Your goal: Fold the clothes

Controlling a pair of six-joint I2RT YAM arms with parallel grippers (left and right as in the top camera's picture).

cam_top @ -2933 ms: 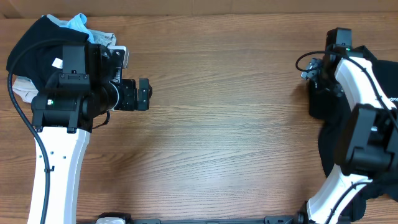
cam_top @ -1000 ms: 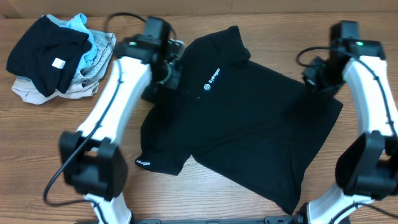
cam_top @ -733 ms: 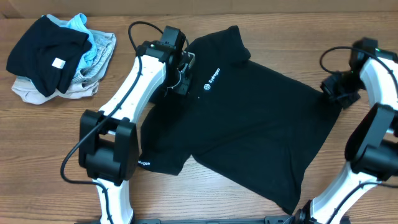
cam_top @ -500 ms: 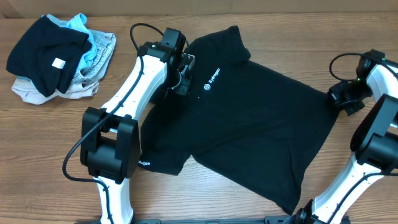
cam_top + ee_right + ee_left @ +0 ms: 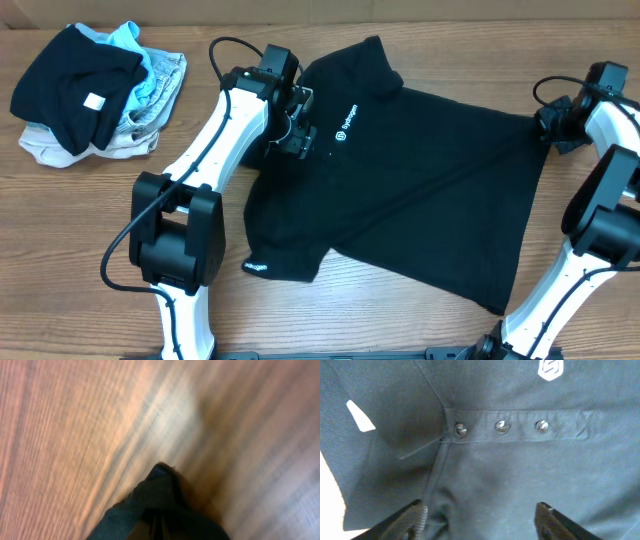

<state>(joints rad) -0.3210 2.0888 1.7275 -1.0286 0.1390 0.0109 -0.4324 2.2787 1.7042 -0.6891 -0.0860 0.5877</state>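
**Polo shirt (image 5: 420, 190) spread flat on the desk (image 5: 90, 250) between the two grippers.**
The left gripper (image 5: 480, 510) hangs released over the shirt's chest. Its fingers (image 5: 415, 512) are set wide apart above the cloth, with the three-button placket (image 5: 501, 426) just ahead of them and the chest logo (image 5: 345, 120) close beside. The right gripper (image 5: 553, 128) is clenched on the shirt's far corner, where bunched black cloth shows at its tips. A pile of other garments (image 5: 95, 90) lies well apart, beyond the left gripper.

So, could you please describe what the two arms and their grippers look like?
Both arms have white, rounded shells with black joint housings. Black cables loop by the wrists of the left arm and right arm. The left gripper has black, ribbed fingers.
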